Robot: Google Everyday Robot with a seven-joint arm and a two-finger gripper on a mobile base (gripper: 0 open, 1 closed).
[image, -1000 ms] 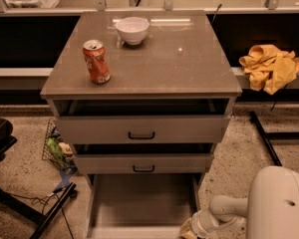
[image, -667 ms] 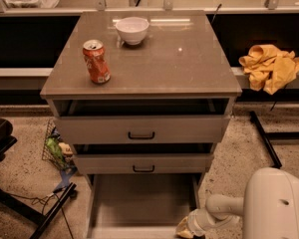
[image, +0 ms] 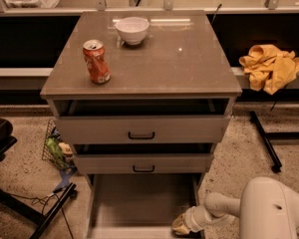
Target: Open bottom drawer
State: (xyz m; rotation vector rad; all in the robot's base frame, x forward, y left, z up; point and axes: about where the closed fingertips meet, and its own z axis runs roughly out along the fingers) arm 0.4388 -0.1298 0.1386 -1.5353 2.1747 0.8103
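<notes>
The bottom drawer (image: 139, 203) is the lowest of the cabinet's three grey-beige drawers. It stands pulled far out toward me with its bare inside showing. Its front runs along the picture's lower edge, and the black handle is out of view. My gripper (image: 182, 225) is at the drawer's right front corner, low in the frame, on the end of the white arm (image: 269, 210) that comes in from the lower right. The middle drawer (image: 143, 163) and the top drawer (image: 141, 129) each stand slightly open.
On the cabinet top (image: 179, 63) stand a red soda can (image: 96, 61) and a white bowl (image: 132, 30). A yellow cloth (image: 270, 66) lies on a ledge to the right. A wire basket of litter (image: 57, 148) and black chair legs (image: 50, 213) are on the floor at left.
My gripper has shifted a little to the left along the front of the bottom drawer. The drawers, can and bowl have not moved.
</notes>
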